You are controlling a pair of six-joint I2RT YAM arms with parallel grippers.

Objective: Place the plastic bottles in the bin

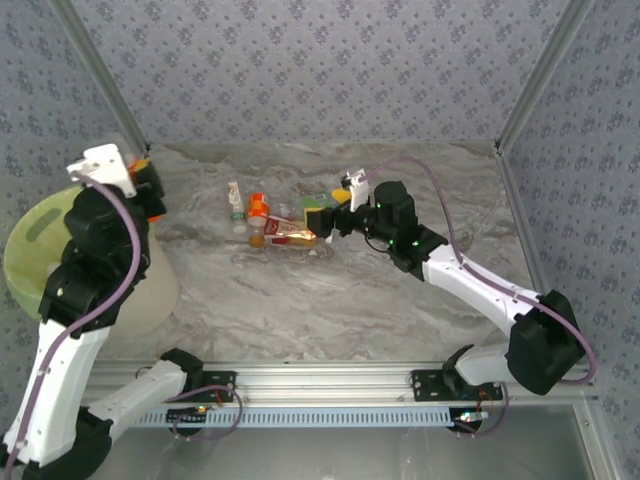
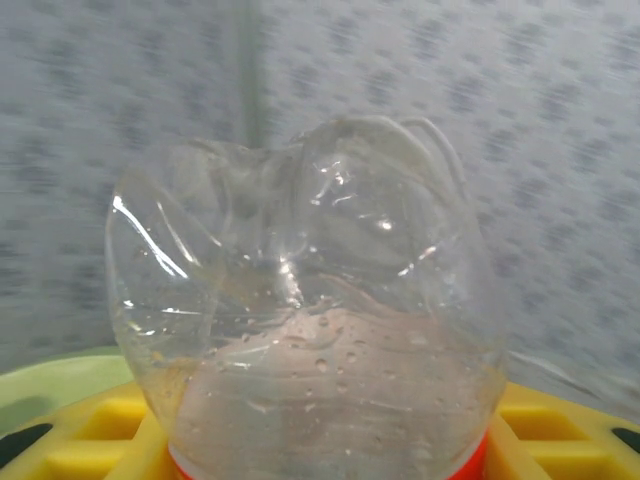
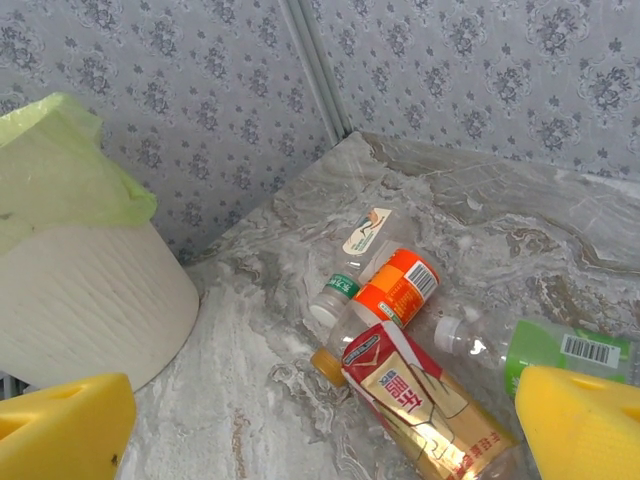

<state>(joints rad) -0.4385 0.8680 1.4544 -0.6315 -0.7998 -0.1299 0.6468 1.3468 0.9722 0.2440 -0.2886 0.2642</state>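
My left gripper [image 1: 150, 188] is clamped on a small clear plastic bottle [image 2: 310, 320]. The bottle's dimpled base faces the wrist camera, and it sits between the yellow fingers [image 2: 95, 430] with a strip of red label showing at the bottom. The rim of the round white bin lined with a pale lime-green bag lies just under that gripper. My right gripper [image 1: 328, 218] is spread wide with nothing in it. A red-and-gold-labelled bottle with an orange cap [image 3: 415, 400] lies on the grey marbled table [image 3: 250, 400] between its yellow pads [image 3: 65, 425], just ahead of them. An orange-labelled bottle [image 3: 395, 290] lies just beyond that one, touching it. A green-labelled bottle with a white cap [image 3: 545, 350] lies just beside the right-hand pad. From this gripper the bin stands well off to the left.
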